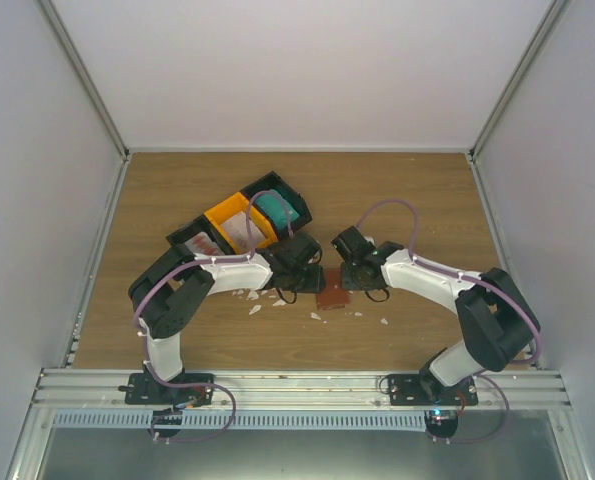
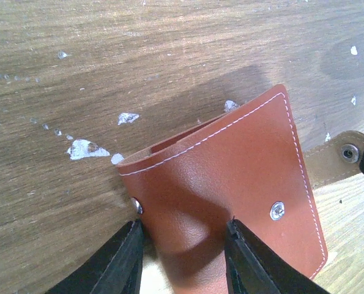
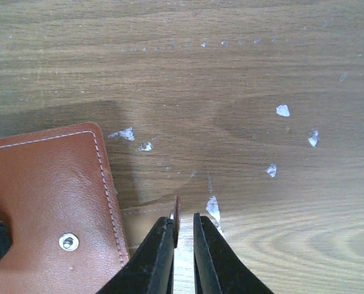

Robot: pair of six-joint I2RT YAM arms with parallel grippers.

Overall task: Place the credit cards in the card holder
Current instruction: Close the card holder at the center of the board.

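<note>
The brown card holder (image 1: 333, 296) lies on the table between both arms. In the left wrist view its face (image 2: 230, 165) bulges up and its pocket mouth gapes at the far edge. My left gripper (image 2: 183, 231) is part open at its near end, one finger by the side snap and one on the face. My right gripper (image 3: 183, 220) is nearly closed on the holder's strap tab (image 3: 177, 211), which stands against its left finger. The strap's snap end shows in the left wrist view (image 2: 347, 153). The credit cards lie in the tray: teal (image 1: 277, 210), whitish (image 1: 239, 230), red (image 1: 205, 245).
The black-and-orange three-bin tray (image 1: 299, 205) stands behind the left gripper. White scraps (image 1: 255, 309) are scattered on the wood around the card holder, also in the wrist views (image 2: 84, 149) (image 3: 282, 110). Enclosure walls bound the table on three sides.
</note>
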